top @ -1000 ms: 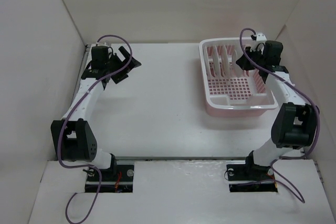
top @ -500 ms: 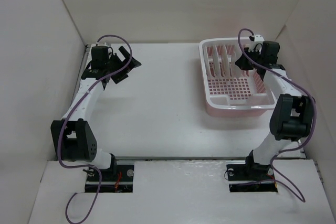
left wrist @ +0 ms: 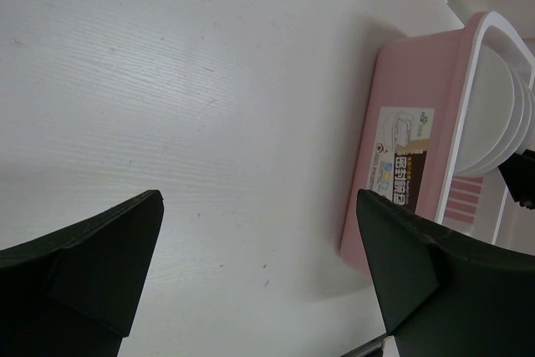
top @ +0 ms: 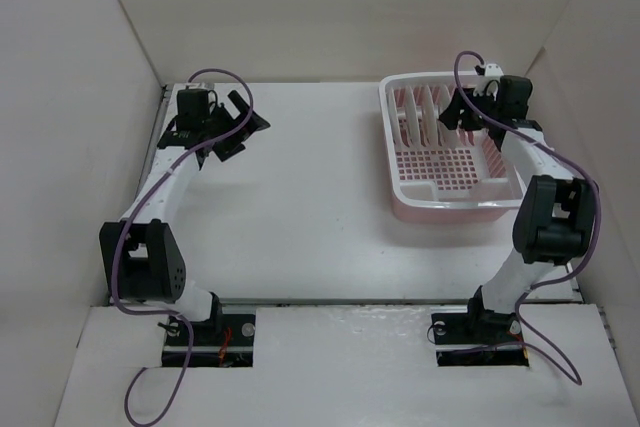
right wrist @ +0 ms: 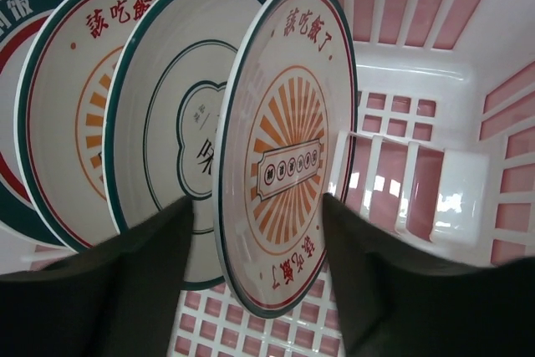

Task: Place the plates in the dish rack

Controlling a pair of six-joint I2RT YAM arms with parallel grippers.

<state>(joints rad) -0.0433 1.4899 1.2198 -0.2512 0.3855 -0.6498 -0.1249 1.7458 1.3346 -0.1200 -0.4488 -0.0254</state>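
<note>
The pink dish rack stands at the far right of the table, and its long side wall shows in the left wrist view. Several plates stand upright in its slots. The nearest to my right wrist camera is an orange sunburst plate. Behind it stand a white ringed plate, a second sunburst plate and a teal-rimmed plate. My right gripper is open, one finger on each side of the nearest plate. My left gripper is open over bare table at the far left.
White walls enclose the table on the left, back and right. The rack's grid floor lies under the plates, and its white end wall rises to the right of them. A label is stuck on the rack's outer side.
My right gripper was shut and now stands open around the nearest sunburst plate, having let it go in its slot. The left arm has not moved.
</note>
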